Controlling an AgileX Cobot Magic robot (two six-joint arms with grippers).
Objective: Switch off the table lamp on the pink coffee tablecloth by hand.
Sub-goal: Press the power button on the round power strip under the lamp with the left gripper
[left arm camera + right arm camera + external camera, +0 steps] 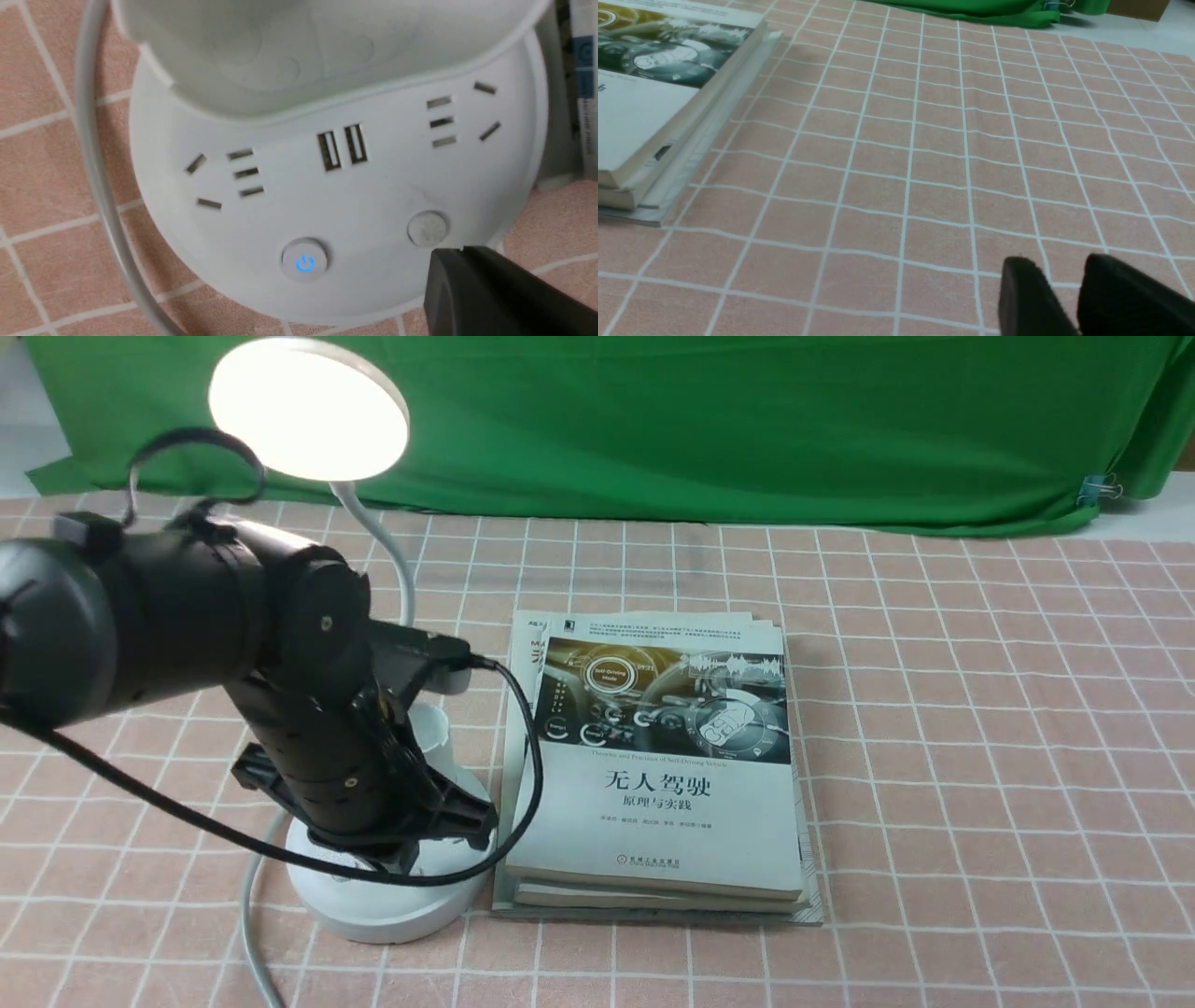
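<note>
Gripper (460, 254), black, left, nearer arm: clenched, empty. Round white unlit button (427, 228): just beside its fingertips; I judge a short sideways shift precedes pressing. White disc-headed lamp (308, 411): lit, on salmon-pink white-gridded tablecloth (934, 756).

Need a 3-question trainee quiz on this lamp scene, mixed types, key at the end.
1. True or false: the disc head of the table lamp is lit.
2. Multiple choice: which symbol glows blue on a button of the lamp's base?
A) a star
B) a power symbol
C) an arrow
3. Fill in the blank: on the pink tablecloth, the stack of ____ lies to the right of the lamp's base.

Key: 1 true; 2 B; 3 books
</note>
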